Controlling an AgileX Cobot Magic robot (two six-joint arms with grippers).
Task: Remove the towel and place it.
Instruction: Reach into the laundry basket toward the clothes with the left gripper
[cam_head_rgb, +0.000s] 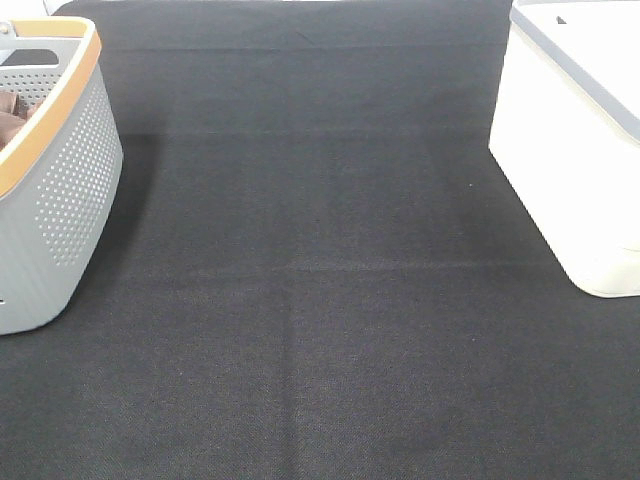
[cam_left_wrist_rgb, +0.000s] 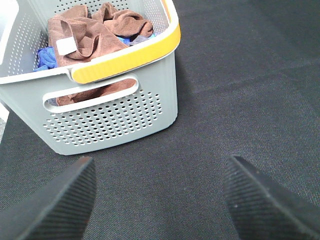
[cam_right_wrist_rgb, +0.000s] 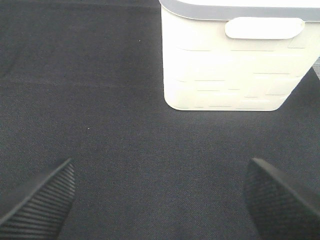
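At the left edge of the counter (cam_head_rgb: 320, 300): grey perforated basket (cam_head_rgb: 70, 200) with a yellow-orange rim, partly cut off by the picture's border. Holds the towel (cam_left_wrist_rgb: 75, 30), reddish-brown and crumpled, white tag showing, heaped against the end wall that has the handle slot and visible through that slot. Shares the basket with a second brown cloth (cam_left_wrist_rgb: 125, 22), bunched up beside it, and a blue cloth (cam_left_wrist_rgb: 45, 57) peeking out from under.

At the right edge: white bin (cam_head_rgb: 560, 150) with a grey rim and a recessed handle, likewise cut off by the border. Stands well apart from the basket, with a broad stretch of dark woven counter between the two.

Over that stretch, left fingers (cam_left_wrist_rgb: 55, 205) spread wide, gripping nothing, apart from the basket's slotted end and pointing toward it. Right fingers (cam_right_wrist_rgb: 35, 200) likewise spread wide and holding nothing, above the counter, short of the bin's handle side and not touching it.
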